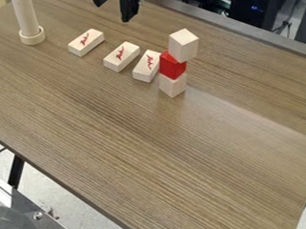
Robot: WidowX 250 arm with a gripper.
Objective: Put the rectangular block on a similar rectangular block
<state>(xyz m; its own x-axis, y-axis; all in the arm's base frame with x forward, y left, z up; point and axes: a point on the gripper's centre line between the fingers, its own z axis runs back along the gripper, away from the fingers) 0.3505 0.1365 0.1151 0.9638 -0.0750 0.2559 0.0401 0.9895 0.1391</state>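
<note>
blocks, rectangular, three in a row beside a cube stack.
all three lie flat on the tabletop, upper left of view, long axes running lower left to upper right; the rightmost, just left of the stack, is angled more steeply. cubes number three: pale top, red middle, pale bottom. one upright post, far left. one gripper, top edge, released, fingers parted.
</note>
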